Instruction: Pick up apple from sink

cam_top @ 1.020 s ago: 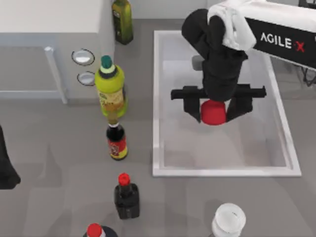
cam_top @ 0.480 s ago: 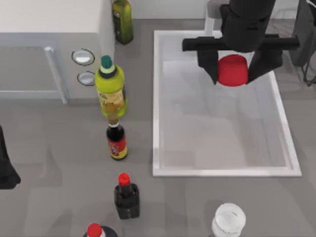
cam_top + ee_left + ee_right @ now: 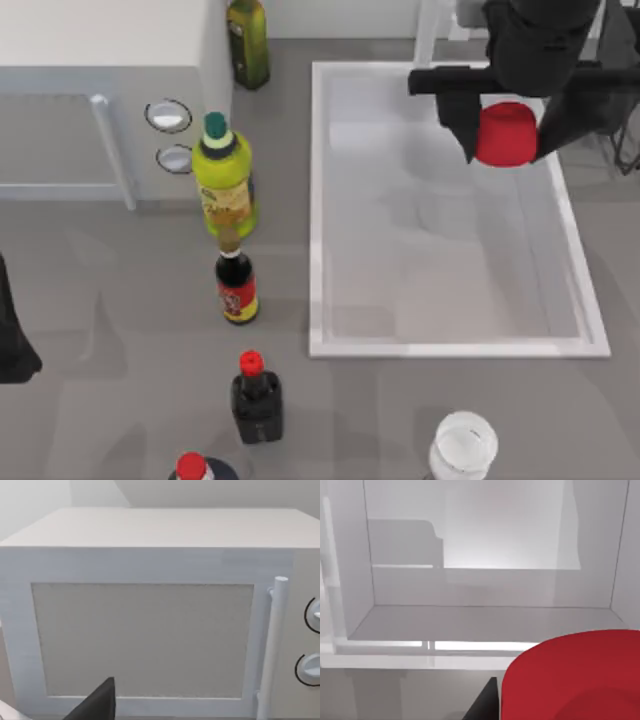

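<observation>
Currently the right tool (image 3: 505,130) is clamped on the apple (image 3: 505,135), one black finger on each flank, holding it clear above the sink (image 3: 316,210) near its far right corner; lift looks essentially done. Side grip suits the apple's rounded, slightly blocky, matte red body. Sink: white raised rim, smooth pale grey floor, rectangular. Left arm (image 3: 12,340) parked at the counter's left edge; its tool state: cannot tell.
</observation>
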`<state>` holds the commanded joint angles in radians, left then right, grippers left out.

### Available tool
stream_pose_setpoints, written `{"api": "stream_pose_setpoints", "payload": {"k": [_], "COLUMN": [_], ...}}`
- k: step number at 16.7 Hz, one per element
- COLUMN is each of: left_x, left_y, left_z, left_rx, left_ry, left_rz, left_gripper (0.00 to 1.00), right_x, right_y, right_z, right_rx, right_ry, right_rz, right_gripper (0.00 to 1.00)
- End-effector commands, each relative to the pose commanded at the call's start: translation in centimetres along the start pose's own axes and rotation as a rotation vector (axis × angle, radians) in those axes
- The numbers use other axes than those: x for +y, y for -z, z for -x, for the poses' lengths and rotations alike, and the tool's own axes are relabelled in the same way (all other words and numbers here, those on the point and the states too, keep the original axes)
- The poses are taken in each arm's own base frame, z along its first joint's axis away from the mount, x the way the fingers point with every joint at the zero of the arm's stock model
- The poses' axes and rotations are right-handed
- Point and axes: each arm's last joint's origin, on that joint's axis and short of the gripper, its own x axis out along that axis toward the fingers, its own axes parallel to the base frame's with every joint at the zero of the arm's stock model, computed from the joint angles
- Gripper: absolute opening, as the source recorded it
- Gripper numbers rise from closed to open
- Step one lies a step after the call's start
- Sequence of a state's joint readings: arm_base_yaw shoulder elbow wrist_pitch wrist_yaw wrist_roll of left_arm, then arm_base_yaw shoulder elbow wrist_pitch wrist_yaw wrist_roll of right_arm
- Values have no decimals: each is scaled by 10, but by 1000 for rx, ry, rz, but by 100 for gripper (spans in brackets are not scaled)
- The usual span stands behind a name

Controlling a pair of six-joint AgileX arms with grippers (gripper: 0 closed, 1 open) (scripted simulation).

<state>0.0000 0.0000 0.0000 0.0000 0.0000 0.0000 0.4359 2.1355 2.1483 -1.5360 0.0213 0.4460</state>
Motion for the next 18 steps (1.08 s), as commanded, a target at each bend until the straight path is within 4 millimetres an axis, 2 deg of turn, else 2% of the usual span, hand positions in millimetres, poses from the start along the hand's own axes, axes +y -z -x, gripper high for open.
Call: {"api": "stream_pose_setpoints", "payload": {"k": [4, 7, 9, 11, 16, 18], "left_x": [0, 0, 0, 0, 0, 0], "left_y": [0, 0, 0, 0, 0, 0], "left_z": [0, 0, 0, 0, 0, 0], "left_rx": [0, 0, 0, 0, 0, 0], "left_ry": [0, 0, 0, 0, 0, 0], "left_rz": [0, 0, 0, 0, 0, 0], "left_gripper": [100, 100, 100, 100, 100, 100], "right_x": [-81, -147, -177, -191, -191, -192], "right_y": [1, 18, 31, 39, 39, 38], "right_z": [-6, -14, -16, -15, -17, -27], "right_rx": [29, 61, 59, 52, 56, 61], "right_ry": [10, 10, 6, 4, 5, 4], "right_rz": [-3, -7, -8, -9, -7, -8], "right_gripper": [0, 0, 0, 0, 0, 0]}}
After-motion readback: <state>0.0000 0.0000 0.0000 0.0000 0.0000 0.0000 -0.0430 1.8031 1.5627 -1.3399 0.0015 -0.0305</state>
